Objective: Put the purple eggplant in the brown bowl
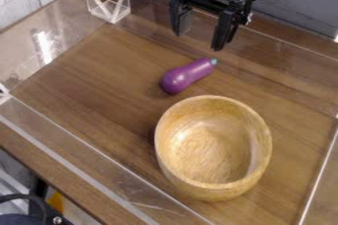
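Your gripper (201, 30) is hanging at the far side of the counter (93, 81), pointing straight down, its black fingers (223, 34) standing spread apart and gripping nothing — you can see bare wood between them. The fingertips are sitting above the surface, just beyond the stem end of the purple eggplant (187, 76) and not touching it.

The purple eggplant is lying on its side on the counter, glossy and plump, its fat end pointing toward the near left and its small dark greenish cap pointing toward the fingers. It is resting just beyond the far rim of the brown bowl (246, 176), close to it but apart — a strip of counter is showing between them.

The brown bowl is sitting upright nearer you than the eggplant, light wood with visible grain, a thick rim and a deep hollow holding nothing, much wider than the eggplant.
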Motion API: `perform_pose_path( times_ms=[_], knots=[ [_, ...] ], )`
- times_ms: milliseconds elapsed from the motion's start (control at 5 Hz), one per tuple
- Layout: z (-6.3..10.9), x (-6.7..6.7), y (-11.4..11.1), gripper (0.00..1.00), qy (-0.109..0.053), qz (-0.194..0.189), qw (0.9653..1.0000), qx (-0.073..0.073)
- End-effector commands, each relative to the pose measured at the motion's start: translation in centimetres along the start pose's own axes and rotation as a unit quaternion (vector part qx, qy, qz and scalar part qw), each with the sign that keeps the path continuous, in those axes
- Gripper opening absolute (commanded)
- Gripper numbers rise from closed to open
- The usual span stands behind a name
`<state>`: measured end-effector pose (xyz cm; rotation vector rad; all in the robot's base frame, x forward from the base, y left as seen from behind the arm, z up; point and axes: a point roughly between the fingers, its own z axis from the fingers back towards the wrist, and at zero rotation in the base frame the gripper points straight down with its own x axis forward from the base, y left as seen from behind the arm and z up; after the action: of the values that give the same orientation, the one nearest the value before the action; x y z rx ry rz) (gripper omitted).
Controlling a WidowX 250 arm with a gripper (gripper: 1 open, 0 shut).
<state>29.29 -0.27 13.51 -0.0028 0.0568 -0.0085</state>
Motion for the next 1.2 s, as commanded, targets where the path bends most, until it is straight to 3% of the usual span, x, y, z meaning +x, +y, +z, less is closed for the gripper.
perform_pose_path(
  times_ms=[0, 200, 400, 800, 1000],
  knots=[
    [-0.8, 0.0, 0.1, 1.0, 0.008, -0.013, 0.9999, -0.001],
    [-1.6, 0.2, 0.3, 1.0, 0.016, -0.03, 0.9994, -0.003],
    [-2.5, 0.4, 1.2, 1.0, 0.022, -0.085, 0.9961, -0.003],
    [-4.0, 0.6, 2.8, 1.0, 0.024, -0.179, 0.9836, -0.004],
    [-4.7, 0.7, 3.3, 1.0, 0.017, -0.2, 0.9796, -0.007]
  ],
)
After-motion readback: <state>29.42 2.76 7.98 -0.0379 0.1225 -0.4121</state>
